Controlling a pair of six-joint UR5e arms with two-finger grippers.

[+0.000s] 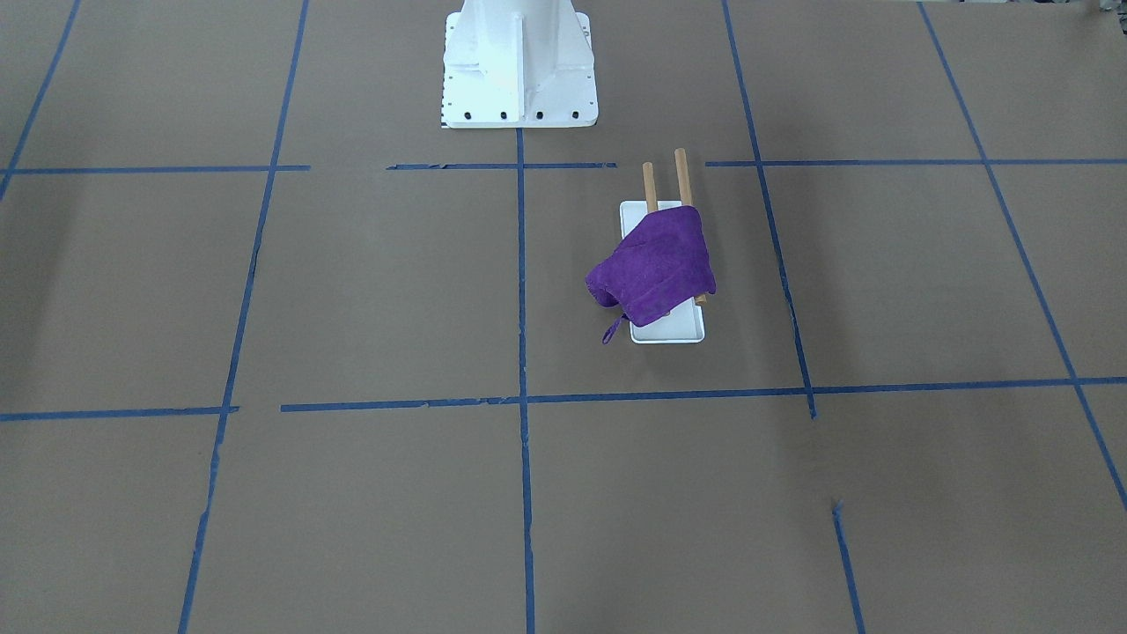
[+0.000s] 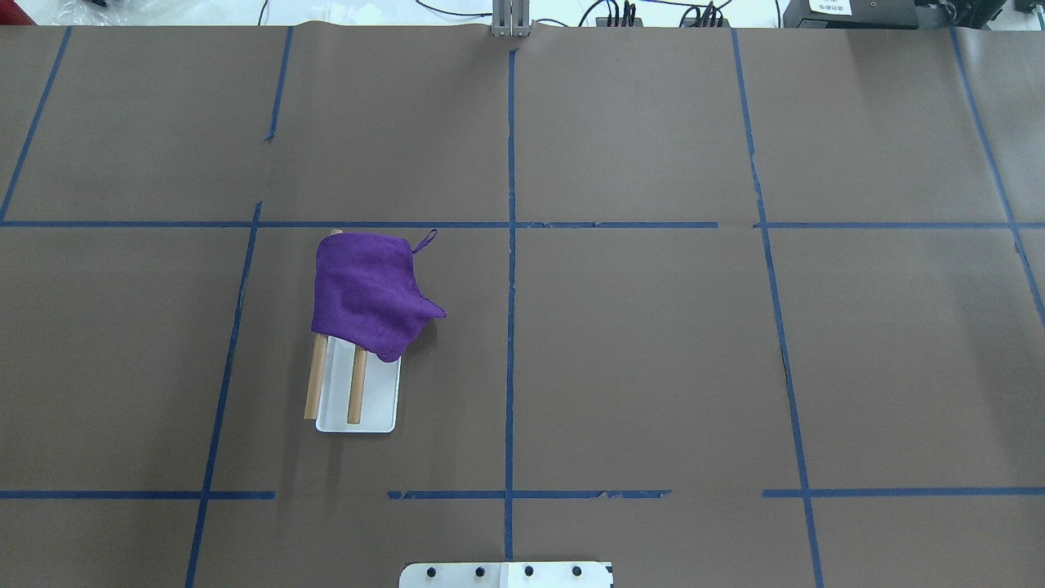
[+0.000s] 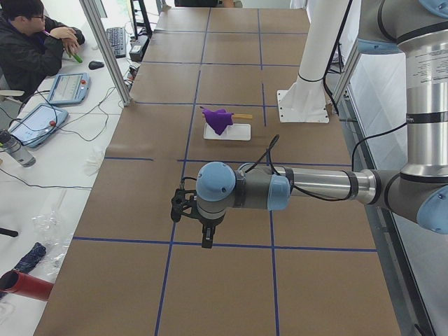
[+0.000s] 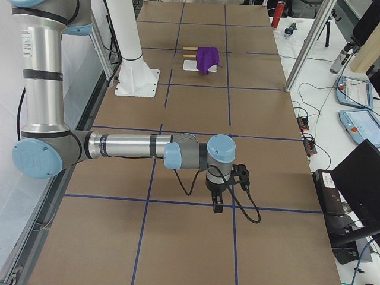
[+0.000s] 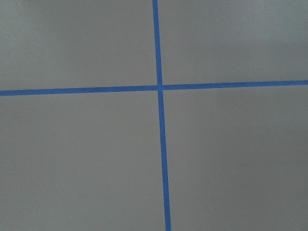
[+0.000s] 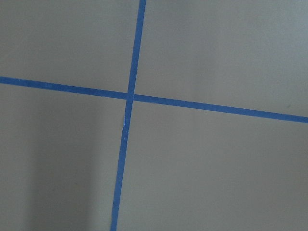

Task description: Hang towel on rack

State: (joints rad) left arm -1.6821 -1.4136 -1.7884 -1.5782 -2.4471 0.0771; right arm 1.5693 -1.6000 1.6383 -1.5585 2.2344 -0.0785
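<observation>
The purple towel [image 1: 656,264] lies draped over the two brown dowel rods of the rack [image 1: 673,330], covering their far ends; its small loop hangs off one corner. It shows the same way in the overhead view, the towel [image 2: 367,294] over the rack with its white base [image 2: 377,400]. My left gripper [image 3: 207,241] points down above the table, far from the rack, seen only in the exterior left view. My right gripper [image 4: 217,206] likewise shows only in the exterior right view. I cannot tell whether either is open or shut. Both wrist views show only the table.
The table is covered in brown paper with blue tape lines [image 2: 510,245]. The white robot pedestal [image 1: 519,70] stands at the table's robot side. An operator [image 3: 35,49] sits past the far edge with tablets and cables. A laptop [image 4: 356,184] sits off the table.
</observation>
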